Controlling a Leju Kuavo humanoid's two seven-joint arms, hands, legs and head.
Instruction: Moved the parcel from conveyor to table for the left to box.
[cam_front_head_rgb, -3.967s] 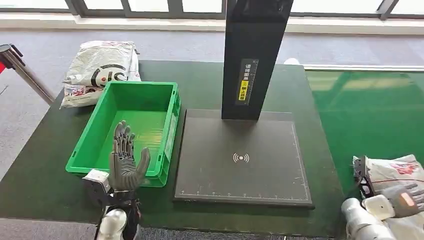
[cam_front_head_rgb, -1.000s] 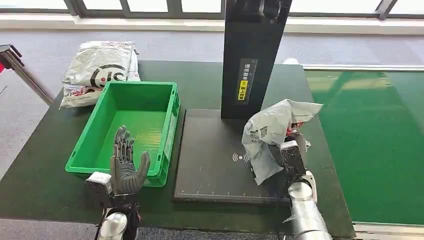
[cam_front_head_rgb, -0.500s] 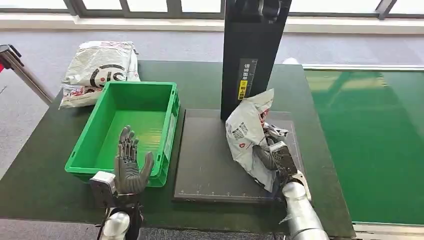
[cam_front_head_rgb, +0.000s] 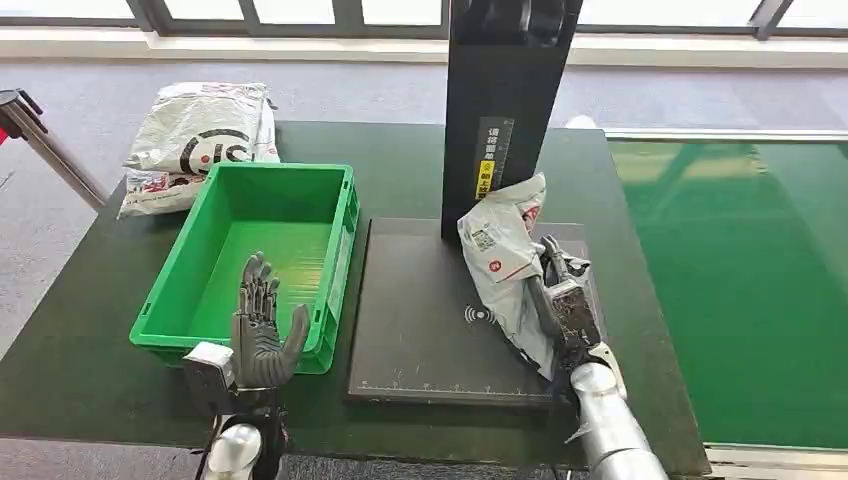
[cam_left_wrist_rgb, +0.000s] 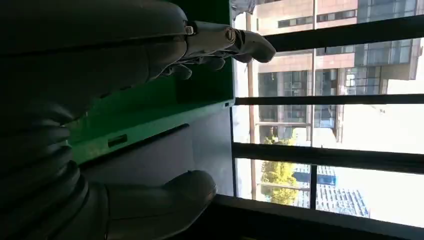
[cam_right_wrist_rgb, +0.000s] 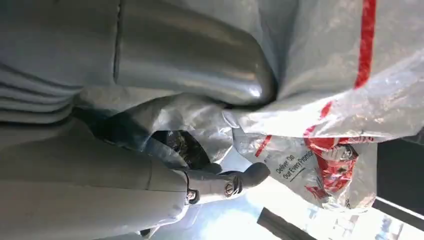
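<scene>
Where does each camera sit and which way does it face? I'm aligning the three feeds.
Head view: high on the body, looking forward and down at the table; both arms show, left hand raised by the green bin, right hand open against the parcel.
Left wrist view: behind the left hand, facing the bin wall and windows.
Right wrist view: behind the right hand, pressed against the parcel.
Shared: head and right wrist views both show the parcel.

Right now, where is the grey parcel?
In the head view, the parcel is against the open right hand, on the right part of the black scanner plate, just before the black column and right of the green box.
</scene>
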